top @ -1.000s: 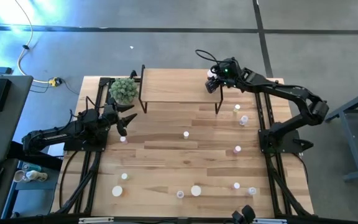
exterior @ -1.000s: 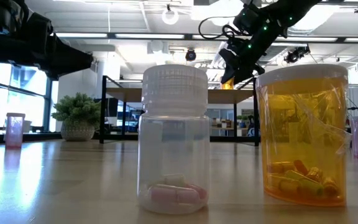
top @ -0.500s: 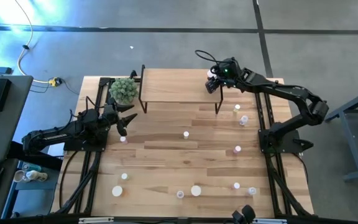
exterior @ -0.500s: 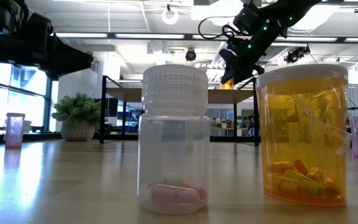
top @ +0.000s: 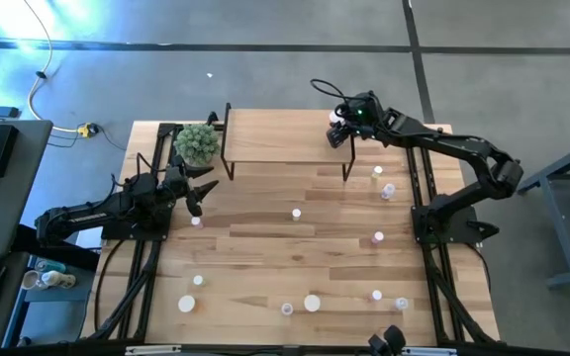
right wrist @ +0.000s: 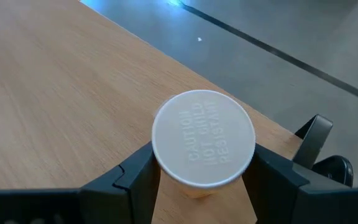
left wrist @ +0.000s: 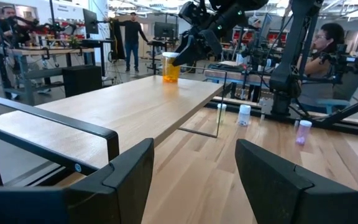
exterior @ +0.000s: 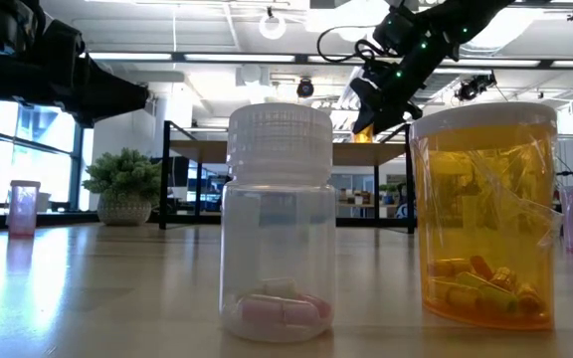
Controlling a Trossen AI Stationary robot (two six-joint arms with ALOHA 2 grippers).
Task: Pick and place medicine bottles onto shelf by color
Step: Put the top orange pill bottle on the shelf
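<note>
Right claw (right wrist: 197,171) clamped round orange bottle (right wrist: 202,140) — upright, cap skyward — on shelf (right wrist: 55,93).

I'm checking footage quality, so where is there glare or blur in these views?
High view: blue glare washes the floor at upper left. Low view: the clear bottle and orange bottle loom large near the lens, with bright ceiling lights behind. Left wrist view: its own fingers are soft.
</note>
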